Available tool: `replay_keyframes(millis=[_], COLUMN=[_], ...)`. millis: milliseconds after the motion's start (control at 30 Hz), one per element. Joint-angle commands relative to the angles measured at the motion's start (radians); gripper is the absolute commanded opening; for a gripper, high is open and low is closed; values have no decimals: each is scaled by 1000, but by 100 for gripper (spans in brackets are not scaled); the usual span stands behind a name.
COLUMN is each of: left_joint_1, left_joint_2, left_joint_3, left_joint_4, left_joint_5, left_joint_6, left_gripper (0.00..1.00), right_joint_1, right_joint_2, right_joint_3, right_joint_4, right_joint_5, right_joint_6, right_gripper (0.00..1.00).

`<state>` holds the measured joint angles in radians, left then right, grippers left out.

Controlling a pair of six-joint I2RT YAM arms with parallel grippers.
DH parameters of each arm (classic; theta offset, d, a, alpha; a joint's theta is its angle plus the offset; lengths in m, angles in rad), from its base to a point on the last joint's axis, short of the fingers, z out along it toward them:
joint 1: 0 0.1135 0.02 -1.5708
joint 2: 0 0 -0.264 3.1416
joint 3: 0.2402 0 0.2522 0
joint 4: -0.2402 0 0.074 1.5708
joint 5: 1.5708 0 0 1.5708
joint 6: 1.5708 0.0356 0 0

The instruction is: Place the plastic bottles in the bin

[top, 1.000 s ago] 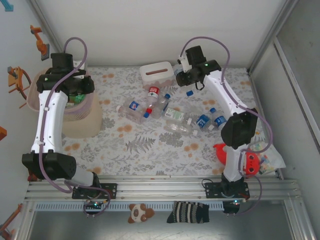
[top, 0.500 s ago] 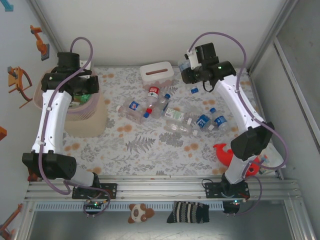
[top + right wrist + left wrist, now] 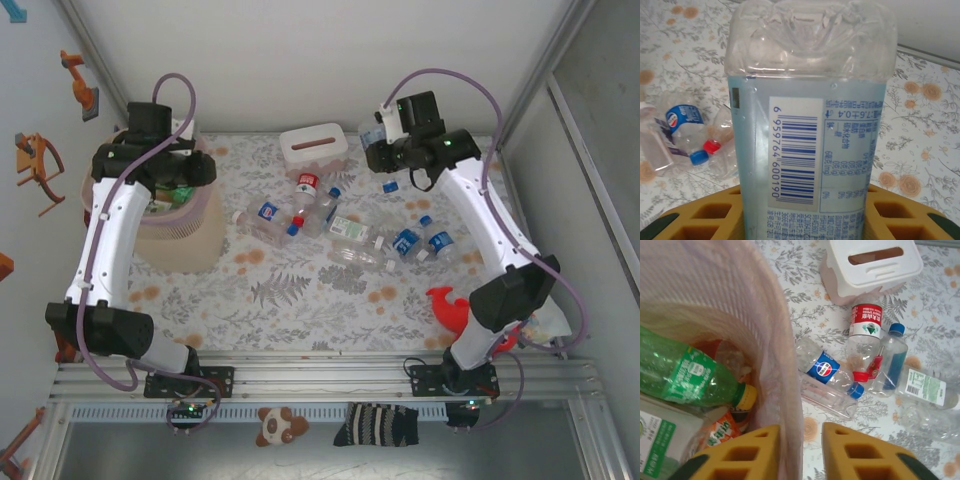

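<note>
This is a robotics lab test cell, not a home: a left arm and a right arm are bolted to slotted aluminium rails at the near edge, and the bench is boxed in by plain white panels held in metal frame posts. The floral cloth is only a cover — on it lie scattered plastic bottles as props, with small toys stuck to the left wall and a plush dog below the rails.
</note>
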<state>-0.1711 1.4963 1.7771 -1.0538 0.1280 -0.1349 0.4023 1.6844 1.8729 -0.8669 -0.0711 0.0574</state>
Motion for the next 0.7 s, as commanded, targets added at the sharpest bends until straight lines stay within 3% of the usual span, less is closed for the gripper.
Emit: replay_keyframes(millis=[0,100,267,500,667], left_joint_1=[-4,-4,-5,-6,-49], left_joint_2=[-51,-106,-233,-379,-380], left_joint_3=[50,47,-39,-277,-328], left_joint_4=[15,57,235,725,944], left_joint_5=[10,63,235,572,650], left_joint_6=[-23,-25,-47,-206,-316], left_gripper=[41,52,57,59,64], right_joint_1=[-5,-5,-4,-5,-3], right_joint_2=[-74,-121,-216,-355,-421], right_joint_3=[-22,-61,-135,-252,-298], right_joint_4=[49,99,218,438,588], right_joint_5=[-67,-147,-301,-486,-611], right_joint_6=[51,81,145,240,319], right_gripper=[43,43,42,42,42])
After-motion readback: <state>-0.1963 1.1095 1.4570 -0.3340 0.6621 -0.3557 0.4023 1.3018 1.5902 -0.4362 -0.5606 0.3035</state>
